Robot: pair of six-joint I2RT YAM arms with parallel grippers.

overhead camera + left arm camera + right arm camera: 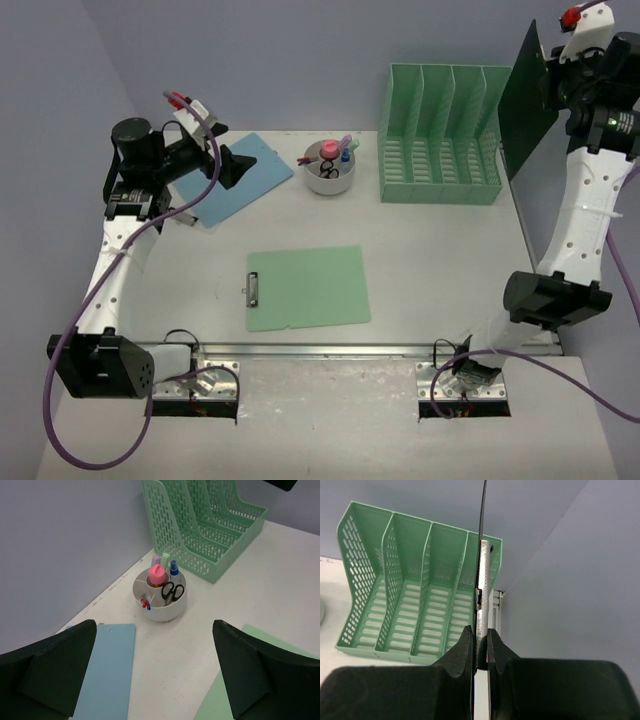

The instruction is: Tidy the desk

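The right tool [480, 636] is pinched together on the edge of a dark green clipboard [525, 100]. It holds the thin, flat board up on its edge, high in the air at the far right. The tabletop [430, 270] lies well below this tool. The right arm [585, 200] stands tall and reaches up and back.

The left tool [155, 650] has its two black fingers [50, 675] wide apart with nothing between them. It hangs high above the tabletop at the far left. The left arm [110, 260] stretches forward and bends to the right, so the tool points across the tabletop.

The tabletop is big, flat and off-white, with a metal rail [330, 351] along the near edge.

A mint-green file rack [440, 140] stands at the back right. It is plastic, full of little slots, and has four sections.

A light green clipboard [310, 288] lies flat in the middle, its metal clip on the left.

A blue clipboard [235, 180] lies flat under the left tool.

A round white cup holder [160, 602] sits between the blue clipboard and the rack. In it are black scissors [172, 591], a pink round thing [157, 573] and some pens.
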